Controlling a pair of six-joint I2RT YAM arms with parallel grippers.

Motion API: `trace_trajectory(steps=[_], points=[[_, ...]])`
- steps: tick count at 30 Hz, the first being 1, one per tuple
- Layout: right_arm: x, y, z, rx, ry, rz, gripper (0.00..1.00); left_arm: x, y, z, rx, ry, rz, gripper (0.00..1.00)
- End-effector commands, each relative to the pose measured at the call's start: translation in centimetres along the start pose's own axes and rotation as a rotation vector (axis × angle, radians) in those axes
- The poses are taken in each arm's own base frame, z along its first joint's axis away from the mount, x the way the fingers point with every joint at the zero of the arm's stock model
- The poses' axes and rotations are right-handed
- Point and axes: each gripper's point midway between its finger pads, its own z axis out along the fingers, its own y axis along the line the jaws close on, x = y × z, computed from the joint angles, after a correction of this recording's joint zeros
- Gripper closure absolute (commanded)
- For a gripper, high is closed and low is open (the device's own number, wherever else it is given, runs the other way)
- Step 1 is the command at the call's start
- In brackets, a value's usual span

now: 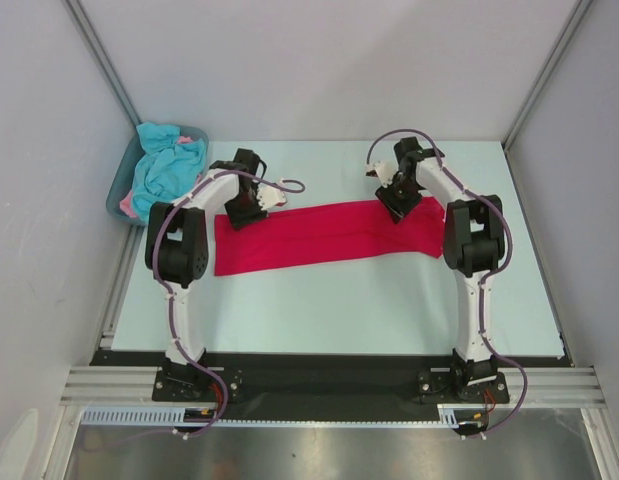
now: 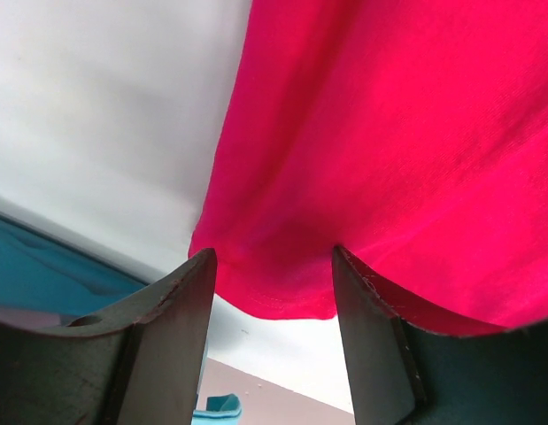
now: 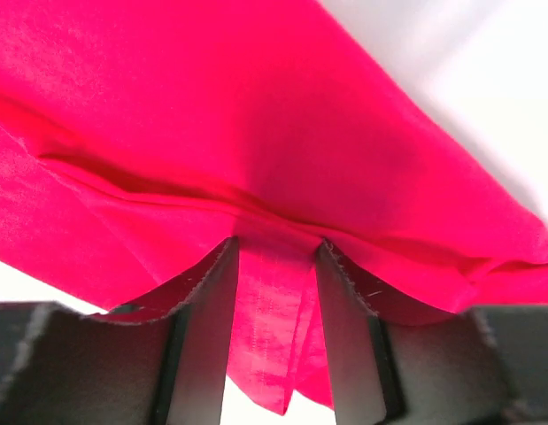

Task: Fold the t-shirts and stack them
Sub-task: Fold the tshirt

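Crimson t-shirt (image 1: 319,235) mid-fold: left pincer (image 2: 274,252) released astride the hem, right pincer (image 3: 276,245) grip unclear; next, both pinch and lift.

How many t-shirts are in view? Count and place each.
3: the red t-shirt spread on the table, a turquoise t-shirt heaped in the tub, a pink t-shirt peeking beneath it. The tub may hide more.
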Motion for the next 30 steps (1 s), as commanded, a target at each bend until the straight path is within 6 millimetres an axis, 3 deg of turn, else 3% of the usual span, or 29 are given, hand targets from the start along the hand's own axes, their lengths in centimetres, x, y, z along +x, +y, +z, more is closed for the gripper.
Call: trace_trajectory(steps=[1, 3, 6, 7, 12, 18, 25, 30], points=[[-2.0, -0.5, -1.1, 0.004, -0.067, 0.008, 0.57, -0.6, 0.2, -0.8, -0.021, -0.019, -0.009, 0.4], [-2.2, -0.5, -1.2, 0.004, -0.074, 0.009, 0.62, -0.6, 0.3, -0.9, -0.025, -0.018, -0.008, 0.4], [-2.4, -0.3, -1.5, 0.0, -0.083, 0.014, 0.87, -0.7, 0.3, -0.8, -0.027, -0.014, -0.002, 0.4], [-2.5, -0.1, -1.7, -0.001, -0.086, 0.013, 1.0, -0.7, 0.2, -0.9, -0.028, -0.013, 0.003, 0.4], [-2.6, 0.7, -3.1, -0.006, -0.093, -0.004, 1.0, -0.8, 0.2, -0.6, -0.026, -0.013, 0.004, 0.4], [-2.6, 4.0, -6.9, -0.074, -0.115, -0.092, 1.0, -0.9, 0.3, -0.5, -0.029, -0.012, 0.01, 0.4], [0.0, 6.3, -9.5, -0.147, -0.037, -0.169, 1.0, -1.2, 0.8, -0.4, -0.039, -0.013, 0.017, 0.4], [1.5, 7.9, -9.9, -0.22, 0.02, -0.195, 1.0, -1.3, 1.0, -0.5, -0.047, -0.01, 0.028, 0.4]])
